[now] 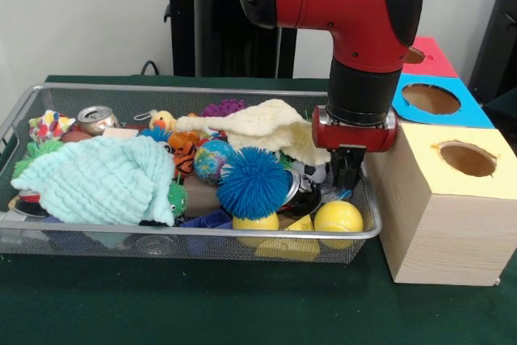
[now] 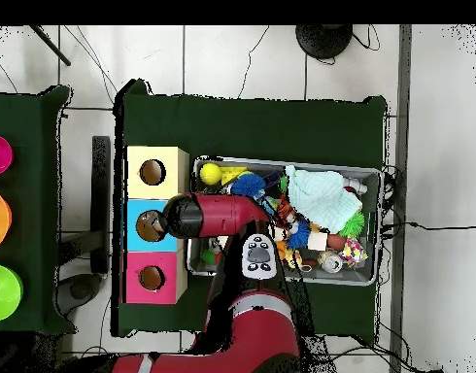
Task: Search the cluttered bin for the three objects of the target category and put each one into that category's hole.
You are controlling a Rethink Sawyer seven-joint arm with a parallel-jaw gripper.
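The wire mesh bin [image 1: 202, 88] lies on the green table, full of toys and cloths; it also shows in the overhead view [image 2: 373, 175]. My gripper [image 1: 347, 174] hangs from the red arm and reaches down into the bin's right end, beside the wooden box. Clutter hides its tips, and the arm covers it in the overhead view. The blue-surround hole [image 1: 430, 98] is just behind and right of the gripper; overhead, the blue-surround hole [image 2: 148, 226] sits between the yellow and pink ones. I cannot pick out any see-through plastic items; they are hidden in the clutter.
The yellow-surround hole [image 1: 467, 159] tops the nearest wooden box, and the red surround [image 1: 432, 58] is farthest. A mint cloth [image 1: 97, 179], a cream knitted cloth [image 1: 266, 123], a blue spiky ball [image 1: 254, 183], yellow balls [image 1: 338, 216] and a can [image 1: 97, 117] fill the bin.
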